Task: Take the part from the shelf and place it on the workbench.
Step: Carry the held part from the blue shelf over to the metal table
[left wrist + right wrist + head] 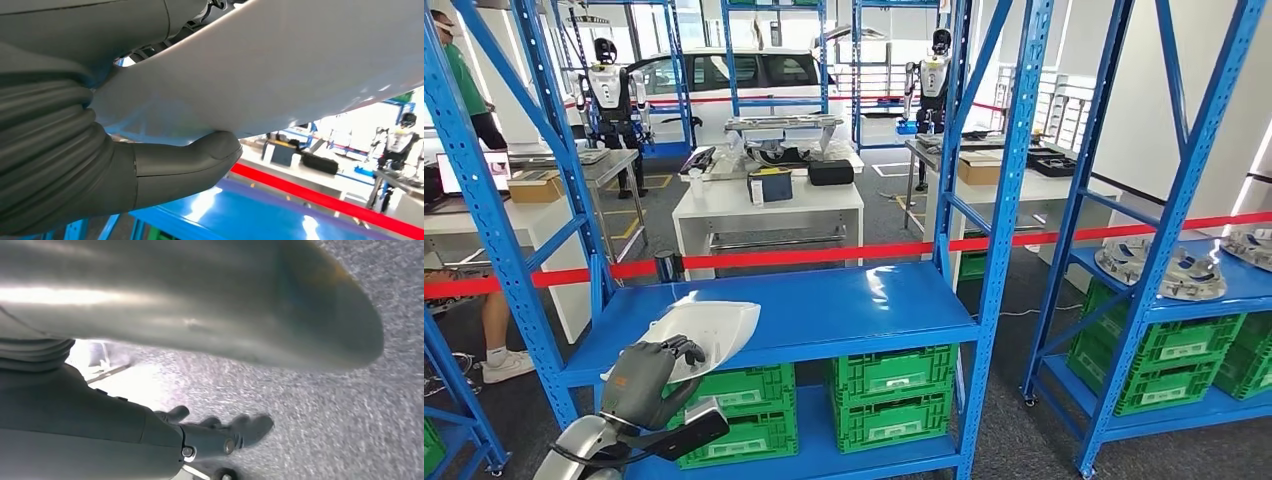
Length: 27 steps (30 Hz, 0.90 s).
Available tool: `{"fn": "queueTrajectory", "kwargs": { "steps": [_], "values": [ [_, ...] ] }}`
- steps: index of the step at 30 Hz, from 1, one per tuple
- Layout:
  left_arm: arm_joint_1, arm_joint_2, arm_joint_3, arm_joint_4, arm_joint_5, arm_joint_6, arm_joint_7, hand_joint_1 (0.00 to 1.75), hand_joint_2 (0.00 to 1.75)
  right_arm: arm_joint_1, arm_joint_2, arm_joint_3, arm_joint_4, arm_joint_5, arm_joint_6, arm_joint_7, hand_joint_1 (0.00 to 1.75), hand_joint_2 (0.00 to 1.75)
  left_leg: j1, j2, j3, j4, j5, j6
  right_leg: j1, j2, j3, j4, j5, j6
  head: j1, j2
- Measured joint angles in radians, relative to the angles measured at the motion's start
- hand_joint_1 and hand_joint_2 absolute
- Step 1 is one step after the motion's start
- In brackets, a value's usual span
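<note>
The left hand (646, 377) holds the white part (707, 330) at the front left corner of the blue shelf (824, 310). In the head view the dark fingers (686, 349) curl over the part's near edge, with the bulk of the part extending beyond them over the shelf surface. Whether the part rests on the shelf or is raised just clear of it cannot be told. In the left wrist view the thick grey thumb (200, 160) presses against the part's pale underside (280, 75), with the glossy blue shelf board (240, 215) showing past the thumb.

The right hand (220, 432) appears in the right wrist view against grey speckled floor (360, 420). Its fingers (252, 427) are loosely curled and nothing is seen in them; how closely they are drawn in cannot be told.

Green crates (889, 395) sit on the tier beneath the shelf board. Behind the shelf a red barrier tape (824, 255) runs across, and beyond it stands a white table (769, 205) carrying a dark case (831, 172). A second blue rack (1164, 280) to the right of the shelf carries round silver parts (1159, 268).
</note>
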Motion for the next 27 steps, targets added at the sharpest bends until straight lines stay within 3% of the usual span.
{"fn": "queueTrajectory", "kwargs": {
  "steps": [2, 3, 6, 7, 8, 9, 11, 13, 14, 15, 17, 18, 19, 21, 22, 23, 24, 25, 26, 27],
  "values": [
    [-0.004, -0.003, 0.000, 0.009, -0.004, -0.003, -0.001, 1.75, 1.75, -0.002, -0.003, 0.000, 0.000, -0.009, 0.002, -0.027, 0.00, 0.00, 0.002, -0.002, -0.006, 0.000, 0.002, -0.012, -0.003, -0.003, -0.012, -0.004, 0.019, -0.014, 0.000, 0.000],
    [-0.008, -0.004, 0.000, 0.013, -0.006, -0.007, 0.000, 1.75, 1.75, -0.004, -0.006, 0.000, 0.000, -0.014, 0.001, -0.043, 0.00, 0.00, 0.002, -0.003, -0.015, 0.016, -0.021, -0.018, -0.005, -0.005, -0.021, -0.007, 0.031, -0.021, 0.000, 0.000],
    [-0.026, -0.011, -0.001, 0.021, -0.012, -0.020, 0.003, 1.75, 1.75, -0.010, -0.012, 0.000, -0.001, -0.026, 0.004, -0.072, 0.00, 0.00, 0.008, -0.004, -0.054, 0.171, -0.162, -0.031, -0.007, -0.008, -0.061, -0.009, 0.068, -0.030, -0.002, 0.000],
    [-0.030, -0.014, -0.001, 0.023, -0.014, -0.026, 0.006, 1.75, 1.75, -0.012, -0.014, 0.000, -0.001, -0.029, 0.011, -0.073, 0.00, 0.00, 0.009, -0.004, -0.061, 0.232, -0.189, -0.034, -0.007, -0.008, -0.076, -0.008, 0.081, -0.030, -0.002, 0.000],
    [-0.033, -0.016, -0.002, 0.024, -0.017, -0.035, 0.011, 1.75, 1.75, -0.013, -0.015, 0.000, -0.001, -0.031, 0.019, -0.070, 0.00, 0.00, 0.010, -0.004, -0.059, 0.274, -0.192, -0.036, -0.007, -0.008, -0.091, -0.007, 0.093, -0.029, -0.002, 0.000],
    [-0.035, -0.018, -0.003, 0.024, -0.020, -0.044, 0.017, 1.75, 1.75, -0.013, -0.016, 0.000, -0.001, -0.032, 0.027, -0.066, 0.00, 0.00, 0.011, -0.004, -0.044, 0.286, -0.174, -0.036, -0.007, -0.009, -0.107, -0.006, 0.105, -0.027, -0.002, 0.000],
    [-0.044, -0.018, -0.004, 0.023, -0.025, -0.060, 0.028, 1.75, 1.75, -0.014, -0.017, 0.000, -0.001, -0.032, 0.037, -0.058, 0.00, 0.00, 0.011, -0.005, 0.036, 0.207, -0.127, -0.030, -0.007, -0.009, -0.135, -0.003, 0.127, -0.022, -0.002, 0.000],
    [-0.055, -0.018, -0.005, 0.017, -0.026, -0.067, 0.032, 1.75, 1.75, -0.015, -0.018, 0.000, -0.001, -0.032, 0.040, -0.054, 0.00, 0.00, 0.007, -0.005, 0.144, 0.058, -0.139, -0.020, -0.006, -0.008, -0.153, -0.001, 0.148, -0.013, -0.002, 0.000],
    [-0.060, -0.017, -0.005, 0.015, -0.027, -0.068, 0.031, 1.75, 1.75, -0.015, -0.019, 0.000, -0.001, -0.032, 0.040, -0.053, 0.00, 0.00, 0.003, -0.006, 0.174, 0.005, -0.154, -0.014, -0.006, -0.009, -0.157, -0.004, 0.159, -0.007, -0.001, 0.000],
    [-0.062, -0.016, -0.005, 0.013, -0.028, -0.068, 0.031, 1.75, 1.75, -0.015, -0.019, 0.000, -0.001, -0.032, 0.040, -0.053, 0.00, 0.00, -0.001, -0.006, 0.185, -0.023, -0.162, -0.009, -0.008, -0.009, -0.160, -0.009, 0.171, 0.000, -0.001, 0.000],
    [-0.063, -0.015, -0.006, 0.012, -0.032, -0.068, 0.031, 1.75, 1.75, -0.014, -0.019, 0.000, 0.000, -0.032, 0.040, -0.054, 0.00, 0.00, -0.003, -0.004, 0.171, -0.034, -0.143, 0.008, -0.013, -0.008, -0.166, -0.016, 0.183, 0.013, -0.001, 0.000],
    [-0.063, -0.015, -0.006, 0.012, -0.035, -0.068, 0.031, 1.75, 1.75, -0.013, -0.019, 0.000, 0.000, -0.032, 0.040, -0.054, 0.00, 0.00, -0.002, -0.002, 0.163, -0.036, -0.130, 0.018, -0.014, -0.007, -0.175, -0.004, 0.164, 0.018, -0.001, 0.000],
    [-0.063, -0.014, -0.007, 0.012, -0.037, -0.068, 0.031, 1.75, 1.75, -0.012, -0.019, -0.001, 0.000, -0.032, 0.039, -0.054, 0.00, 0.00, -0.001, 0.000, 0.153, -0.039, -0.116, 0.026, -0.014, -0.005, -0.189, 0.027, 0.127, 0.022, -0.001, 0.000],
    [-0.063, -0.013, -0.008, 0.010, -0.039, -0.068, 0.031, 1.75, 1.75, -0.012, -0.019, -0.001, 0.000, -0.032, 0.038, -0.054, 0.00, 0.00, 0.000, 0.001, 0.123, -0.038, -0.091, 0.035, -0.014, -0.004, -0.225, 0.148, 0.024, 0.026, 0.000, 0.000],
    [-0.062, -0.013, -0.008, 0.010, -0.040, -0.069, 0.031, 1.75, 1.75, -0.012, -0.019, -0.001, 0.000, -0.032, 0.037, -0.054, 0.00, 0.00, -0.001, 0.001, 0.107, -0.036, -0.079, 0.036, -0.014, -0.004, -0.239, 0.215, -0.008, 0.028, 0.001, 0.000],
    [-0.060, -0.013, -0.008, 0.010, -0.040, -0.069, 0.031, 1.75, 1.75, -0.013, -0.019, -0.001, 0.000, -0.032, 0.036, -0.055, 0.00, 0.00, -0.001, 0.001, 0.090, -0.034, -0.067, 0.035, -0.014, -0.004, -0.242, 0.264, -0.018, 0.029, 0.001, 0.000],
    [-0.058, -0.012, -0.008, 0.010, -0.042, -0.069, 0.032, 1.75, 1.75, -0.014, -0.019, -0.001, 0.000, -0.032, 0.036, -0.056, 0.00, 0.00, -0.001, 0.000, 0.073, -0.031, -0.056, 0.033, -0.014, -0.004, -0.231, 0.281, -0.005, 0.029, 0.001, 0.000],
    [-0.056, -0.011, -0.008, 0.010, -0.045, -0.068, 0.033, 1.75, 1.75, -0.014, -0.019, -0.001, 0.000, -0.032, 0.036, -0.058, 0.00, 0.00, -0.001, 0.000, 0.057, -0.027, -0.046, 0.031, -0.014, -0.004, -0.201, 0.261, 0.020, 0.029, 0.001, 0.000],
    [-0.055, -0.010, -0.008, 0.009, -0.048, -0.065, 0.036, 1.75, 1.75, -0.014, -0.019, -0.001, -0.001, -0.032, 0.035, -0.060, 0.00, 0.00, 0.000, 0.000, 0.041, -0.022, -0.038, 0.027, -0.014, -0.004, -0.155, 0.209, 0.043, 0.028, 0.001, 0.000],
    [-0.054, -0.009, -0.008, 0.007, -0.052, -0.062, 0.039, 1.75, 1.75, -0.015, -0.019, -0.001, -0.001, -0.032, 0.033, -0.063, 0.00, 0.00, -0.001, 0.000, 0.027, -0.015, -0.031, 0.022, -0.014, -0.003, -0.099, 0.136, 0.046, 0.026, 0.002, 0.000]
  ]
}}
